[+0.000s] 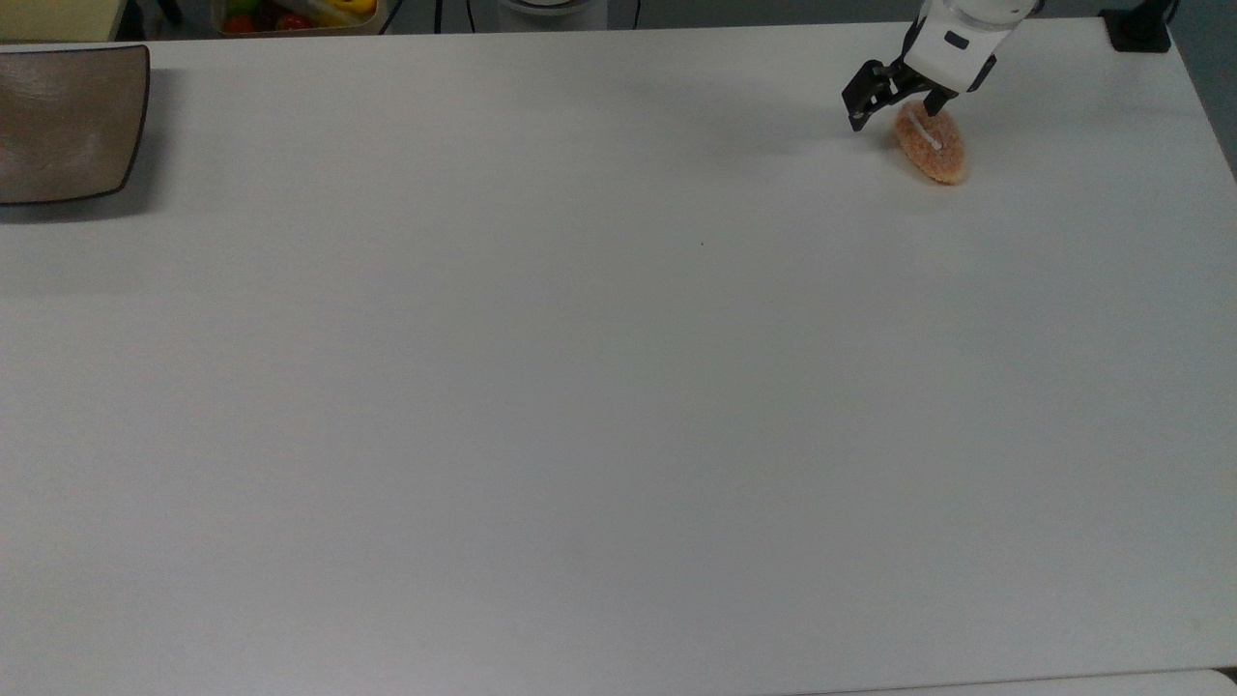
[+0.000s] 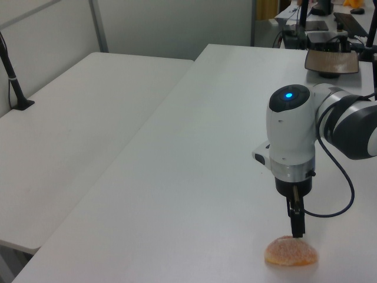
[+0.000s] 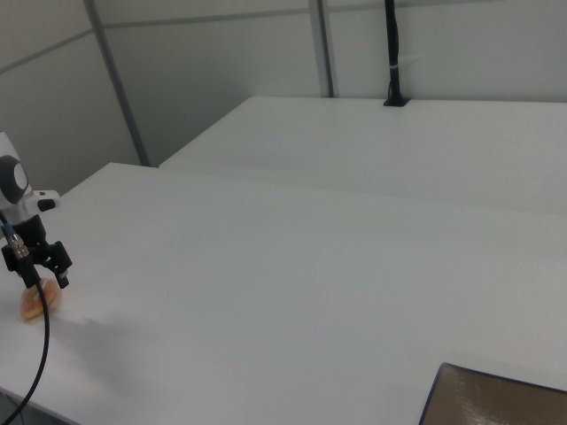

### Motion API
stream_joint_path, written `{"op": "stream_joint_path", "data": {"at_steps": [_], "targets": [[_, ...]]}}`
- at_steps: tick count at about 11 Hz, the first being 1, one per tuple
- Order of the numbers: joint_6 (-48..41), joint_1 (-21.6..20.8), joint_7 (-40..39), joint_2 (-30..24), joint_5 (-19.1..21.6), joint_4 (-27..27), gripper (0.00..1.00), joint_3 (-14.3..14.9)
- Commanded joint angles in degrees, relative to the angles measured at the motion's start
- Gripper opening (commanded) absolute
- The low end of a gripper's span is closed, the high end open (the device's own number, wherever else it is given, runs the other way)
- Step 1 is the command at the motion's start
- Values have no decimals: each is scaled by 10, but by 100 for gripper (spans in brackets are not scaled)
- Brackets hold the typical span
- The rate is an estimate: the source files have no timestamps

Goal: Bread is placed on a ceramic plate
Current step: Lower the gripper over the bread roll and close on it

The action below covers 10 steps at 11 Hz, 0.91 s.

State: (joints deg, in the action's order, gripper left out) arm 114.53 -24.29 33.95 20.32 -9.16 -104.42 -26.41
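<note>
The big white table (image 1: 580, 387) holds everything. A second white table (image 2: 76, 124) stands next to it, with grey walls behind and a black pole (image 3: 392, 53) standing at its far edge.

The white arm (image 2: 291, 141) bends down over the table, with a blue light on its top and a black cable looping off it. It points the pincer (image 1: 894, 104) straight down.

The plate (image 1: 68, 121) is far from the pincer, at the other end of the table, at the top view's left. It is brown and shiny. A box of bright toy food (image 1: 295, 14) sits past the table edge near it.

The bread (image 1: 931, 145) lies flat on the table right under the pincer, white stripe up. The pincer's two black fingers (image 1: 863, 100) are spread apart, at one end of the bread. I cannot tell if they touch it.
</note>
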Motion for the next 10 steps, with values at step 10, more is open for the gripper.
{"op": "stream_joint_path", "data": {"at_steps": [10], "targets": [[68, -14, 60, 42, -45, 6, 100, -34]]}}
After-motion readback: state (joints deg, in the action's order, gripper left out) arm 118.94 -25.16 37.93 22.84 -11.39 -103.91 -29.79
